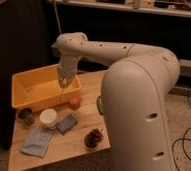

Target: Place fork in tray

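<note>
One end effector [64, 84] hangs over yellow-orange, raised-rim tray [26, 99].

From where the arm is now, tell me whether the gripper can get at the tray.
Probably yes. The gripper hangs just above the yellow tray, near its right end, with a thin object hanging from it. The orange item and white cup sit outside the tray.
</note>
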